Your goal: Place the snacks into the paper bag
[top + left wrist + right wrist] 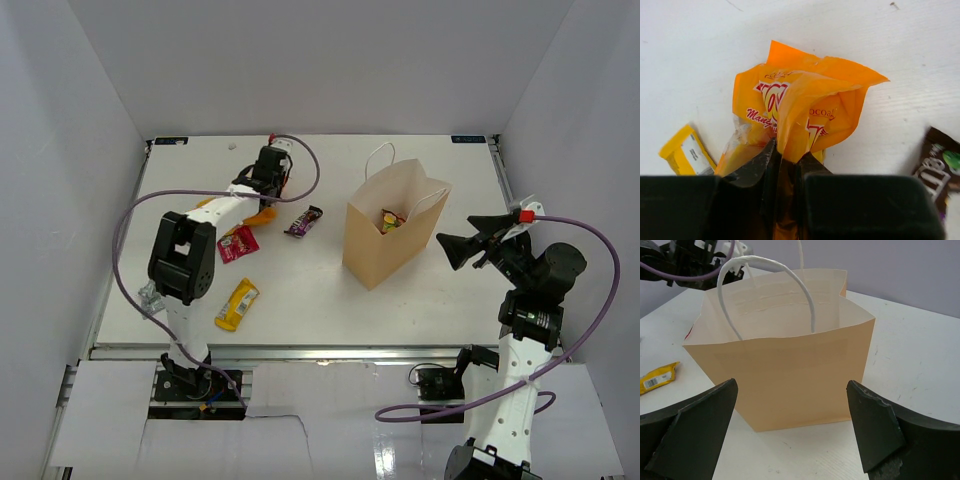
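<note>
Left end effector point(787, 156) clamped — right point(792, 407) splayed

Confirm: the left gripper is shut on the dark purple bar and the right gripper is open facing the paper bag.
No. The left wrist view shows the left gripper shut on the orange pouch; the right gripper is open facing the paper bag.
</note>
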`<action>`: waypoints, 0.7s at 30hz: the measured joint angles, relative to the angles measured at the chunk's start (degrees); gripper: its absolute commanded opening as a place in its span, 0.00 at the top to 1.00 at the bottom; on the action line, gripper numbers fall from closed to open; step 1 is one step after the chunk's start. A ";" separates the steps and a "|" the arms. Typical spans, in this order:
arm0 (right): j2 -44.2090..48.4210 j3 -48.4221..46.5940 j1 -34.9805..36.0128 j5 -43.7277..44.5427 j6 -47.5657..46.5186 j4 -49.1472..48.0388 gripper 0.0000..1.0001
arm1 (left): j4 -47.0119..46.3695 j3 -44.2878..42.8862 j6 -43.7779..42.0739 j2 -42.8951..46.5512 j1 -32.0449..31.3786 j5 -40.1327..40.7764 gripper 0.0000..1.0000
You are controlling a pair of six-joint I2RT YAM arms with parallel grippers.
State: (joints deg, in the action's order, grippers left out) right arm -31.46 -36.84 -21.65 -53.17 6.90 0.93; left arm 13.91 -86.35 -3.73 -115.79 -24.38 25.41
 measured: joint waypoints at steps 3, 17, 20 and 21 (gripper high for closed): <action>0.15 0.07 0.02 -0.15 0.02 -0.04 0.05 | 0.83 4.70 4.79 6.56 3.65 -8.98 0.98; 0.42 0.17 0.02 -0.20 0.02 -0.79 0.05 | -0.52 12.59 19.34 32.70 8.02 -39.06 1.00; 0.42 0.22 0.02 -0.20 0.02 -0.94 0.05 | -2.25 12.31 22.34 37.18 8.00 -44.74 1.00; 0.42 0.22 0.02 -0.20 0.02 -0.96 0.05 | -2.58 11.85 23.17 38.25 8.00 -46.40 1.00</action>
State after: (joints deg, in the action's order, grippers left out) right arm -31.05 -36.62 -21.63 -53.36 6.92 -0.03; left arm 11.33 -74.50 19.44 -77.54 -16.38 -20.99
